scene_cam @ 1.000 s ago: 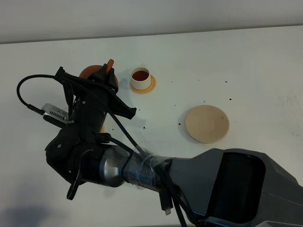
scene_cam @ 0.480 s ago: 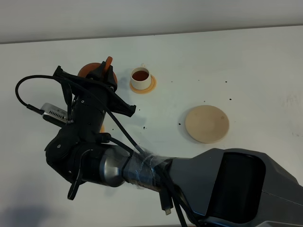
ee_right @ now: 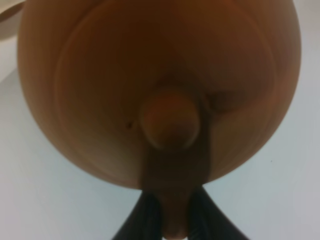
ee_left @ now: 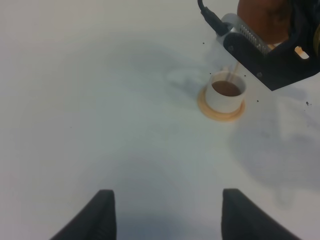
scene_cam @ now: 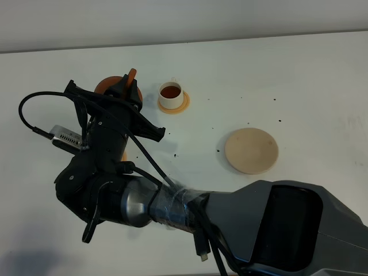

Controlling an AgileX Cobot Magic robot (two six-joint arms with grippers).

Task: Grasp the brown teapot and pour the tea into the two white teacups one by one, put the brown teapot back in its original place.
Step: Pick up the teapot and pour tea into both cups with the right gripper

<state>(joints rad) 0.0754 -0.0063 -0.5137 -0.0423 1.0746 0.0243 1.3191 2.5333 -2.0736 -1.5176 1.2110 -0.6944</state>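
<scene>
My right gripper (ee_right: 175, 220) is shut on the loop handle of the brown teapot (ee_right: 160, 90), whose lid knob faces the right wrist camera. In the exterior high view the teapot (scene_cam: 108, 85) hangs tilted at the back left in that gripper (scene_cam: 127, 91). One white teacup (scene_cam: 171, 95), full of tea, stands on an orange coaster to its right. In the left wrist view a second teacup (ee_left: 226, 94) on its coaster holds brown tea, and a thin stream falls into it from the teapot (ee_left: 262, 20) above. My left gripper (ee_left: 170, 220) is open, far from that cup.
The pale beige disc (scene_cam: 251, 150) lies bare right of centre on the white table (scene_cam: 299, 80). Small dark specks dot the table between the disc and the cups. The right arm's bulky links (scene_cam: 115, 190) and cables cover the front left and hide the second cup in the exterior view.
The right gripper and teapot edged slightly up a second ago, then held still. The cups and disc have not moved.
</scene>
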